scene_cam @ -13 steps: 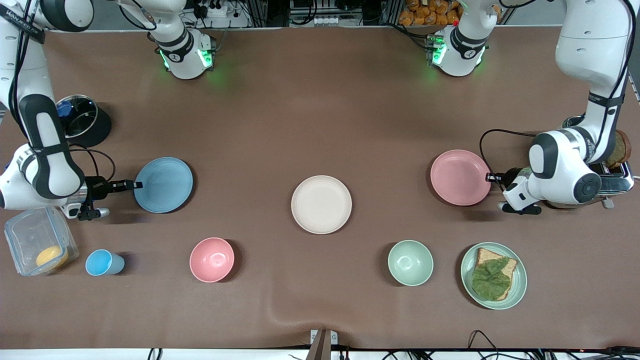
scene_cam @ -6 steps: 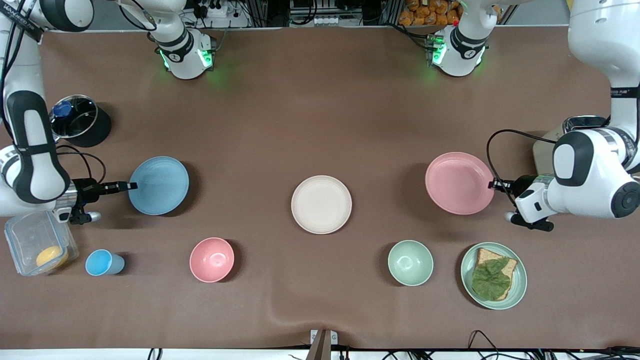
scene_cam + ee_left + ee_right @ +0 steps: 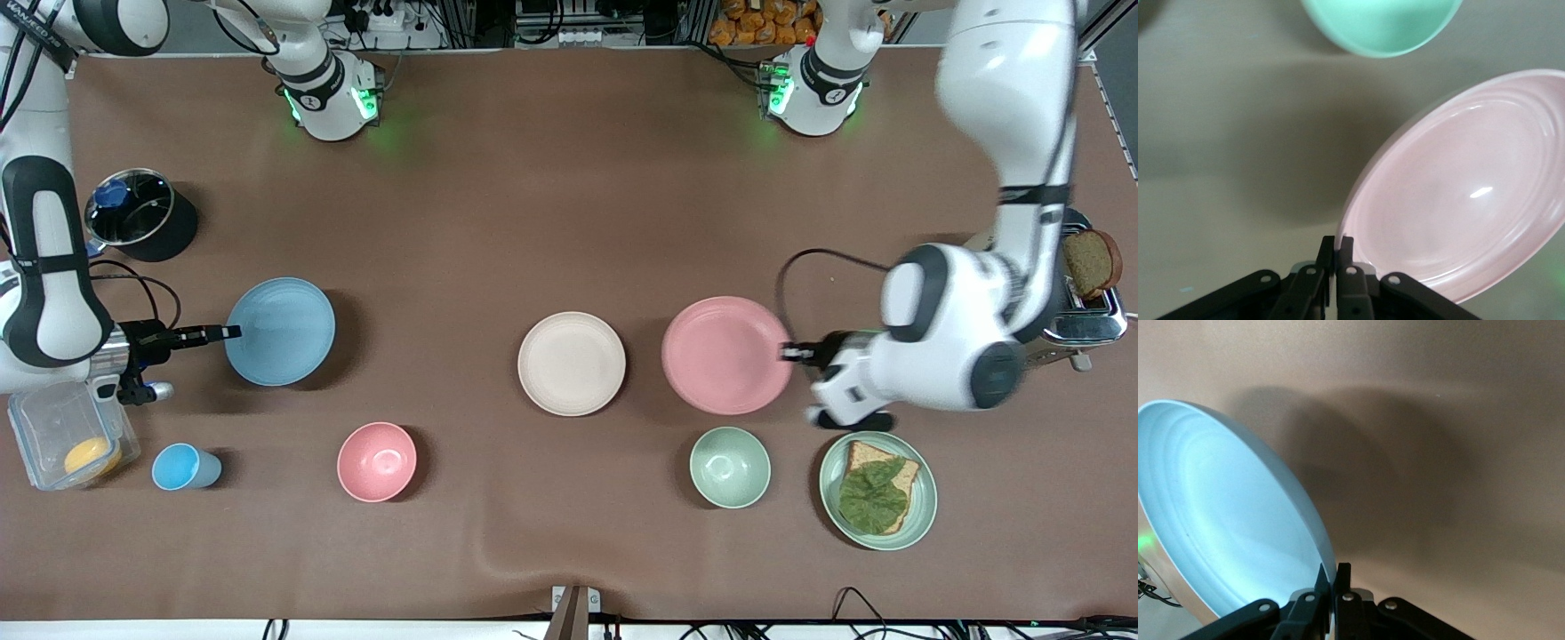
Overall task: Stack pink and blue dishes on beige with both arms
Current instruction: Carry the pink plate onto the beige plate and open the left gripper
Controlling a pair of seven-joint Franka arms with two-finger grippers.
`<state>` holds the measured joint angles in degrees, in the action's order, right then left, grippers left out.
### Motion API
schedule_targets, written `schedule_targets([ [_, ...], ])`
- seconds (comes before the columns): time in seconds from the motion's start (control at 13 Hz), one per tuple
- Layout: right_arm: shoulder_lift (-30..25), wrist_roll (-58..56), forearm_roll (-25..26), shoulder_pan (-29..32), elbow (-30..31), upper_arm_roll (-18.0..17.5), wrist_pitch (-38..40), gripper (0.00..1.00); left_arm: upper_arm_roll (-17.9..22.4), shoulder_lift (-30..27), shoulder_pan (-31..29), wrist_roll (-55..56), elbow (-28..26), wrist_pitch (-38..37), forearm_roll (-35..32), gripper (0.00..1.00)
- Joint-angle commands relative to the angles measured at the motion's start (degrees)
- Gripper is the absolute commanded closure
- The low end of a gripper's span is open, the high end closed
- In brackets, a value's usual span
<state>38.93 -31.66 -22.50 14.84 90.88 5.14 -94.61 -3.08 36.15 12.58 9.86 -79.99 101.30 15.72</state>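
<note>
The beige plate lies flat in the middle of the table. My left gripper is shut on the rim of the pink plate and holds it up in the air beside the beige plate, toward the left arm's end. In the left wrist view the pink plate fills the space past my left gripper. My right gripper is shut on the rim of the blue plate, lifted over the table at the right arm's end. The right wrist view shows the blue plate tilted at my right gripper.
A pink bowl, a green bowl and a green plate with bread and a leaf sit nearer the camera. A blue cup and a clear box stand at the right arm's end, a dark pot farther back, a toaster at the left arm's end.
My left gripper lifted the pink plate and carried it toward the beige plate. My right gripper raised the blue plate slightly off the table, staying nearly in place.
</note>
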Motion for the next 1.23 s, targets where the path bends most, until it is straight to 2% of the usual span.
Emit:
schedule_targets([
  [0.0, -0.1, 0.8, -1.3, 0.0, -0.5, 0.1, 1.0, 1.0, 0.5, 3.4, 6.7, 9.7, 3.4, 2.8, 1.9, 1.0],
  [0.08, -0.1, 0.8, -1.3, 0.0, -0.5, 0.1, 1.0, 1.0, 1.1, 4.4, 10.4, 12.9, 3.6, 4.0, 1.9, 1.0],
  [0.31, 0.0, 0.8, -1.3, 0.0, -0.5, 0.1, 1.0, 1.0, 1.0, 6.6, 14.3, 21.0, 3.4, 9.9, 1.9, 1.0],
  [0.54, 0.0, 0.8, -1.3, 0.0, -0.5, 0.1, 0.9, 1.0, 1.1, 10.0, 17.2, 21.6, 2.6, 11.9, 1.5, 1.0],
  [0.77, -0.3, 0.8, -1.3, -0.9, -1.0, 0.1, 1.0, 1.0, 1.1, 10.0, 17.9, 21.4, 2.7, 14.2, 1.9, 1.0],
  [0.85, -0.3, 1.9, -1.3, -1.6, -1.6, 0.0, 1.0, 1.0, 1.1, 10.1, 18.1, 20.9, 2.7, 15.8, 1.9, 0.93],
  [0.92, -0.5, 4.1, -1.3, -3.3, -2.2, 0.0, 1.4, 1.0, 1.0, 10.3, 18.1, 20.9, 2.7, 16.6, 1.9, 0.01],
  [1.15, -1.0, 14.1, -2.3, -8.8, -5.2, -0.1, 5.7, 1.0, 1.3, 7.5, 19.0, 21.2, 3.0, 18.4, 1.2, 0.0],
])
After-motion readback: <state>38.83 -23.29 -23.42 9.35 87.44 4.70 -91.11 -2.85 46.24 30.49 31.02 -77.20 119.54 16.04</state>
